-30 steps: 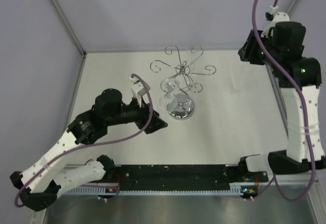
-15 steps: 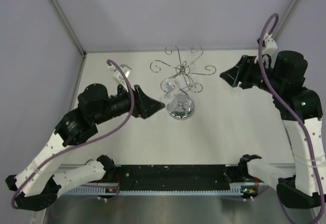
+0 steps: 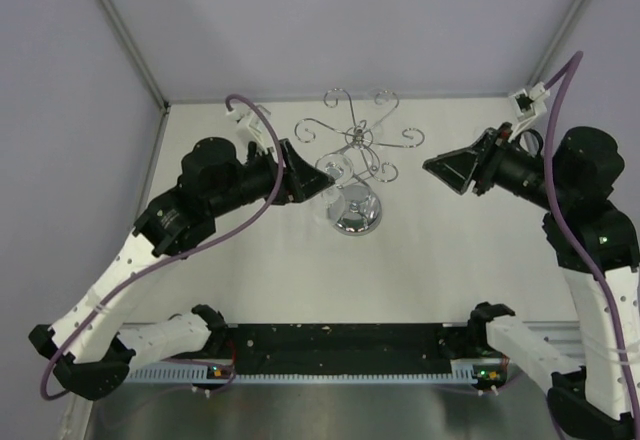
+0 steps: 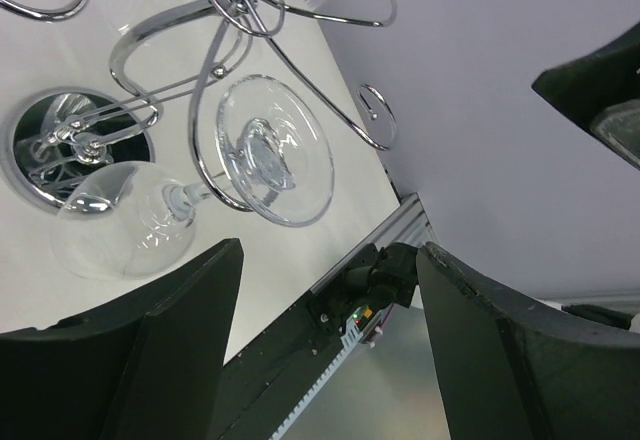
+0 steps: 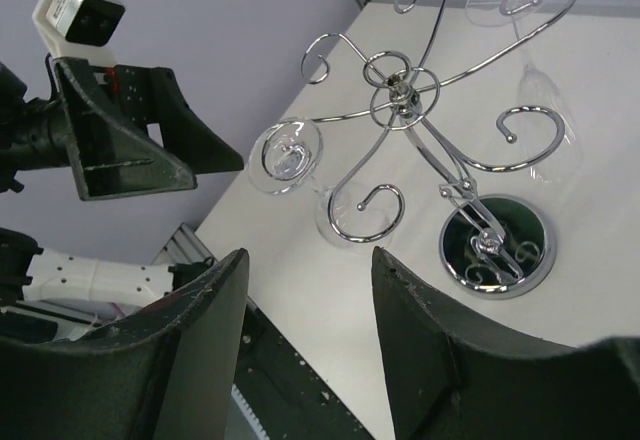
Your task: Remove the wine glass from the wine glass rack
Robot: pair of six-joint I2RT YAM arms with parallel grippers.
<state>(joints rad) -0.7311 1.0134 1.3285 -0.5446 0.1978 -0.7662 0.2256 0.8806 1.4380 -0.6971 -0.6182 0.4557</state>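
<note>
The chrome wine glass rack [image 3: 360,145] stands mid-table on its mirrored base; it also shows in the left wrist view [image 4: 215,70] and the right wrist view [image 5: 400,90]. A clear wine glass [image 3: 333,170] hangs upside down from the rack's near-left arm, foot up [image 4: 275,150], bowl below [image 4: 125,222]; the right wrist view shows it too [image 5: 285,156]. My left gripper [image 3: 308,182] is open and empty just left of this glass, jaws apart [image 4: 328,250]. My right gripper [image 3: 432,167] is open and empty, right of the rack and pointing at it [image 5: 310,255].
A second clear glass [image 5: 540,100] hangs from another arm of the rack on its far side. The rack's scroll arms [image 3: 405,138] spread out on all sides. The round mirrored base [image 3: 357,214] sits on the white table. Grey walls enclose the back and sides.
My left gripper has risen and moved toward the back, up to the hanging glass. My right arm has swung down and left from the back corner, its gripper now facing the rack.
</note>
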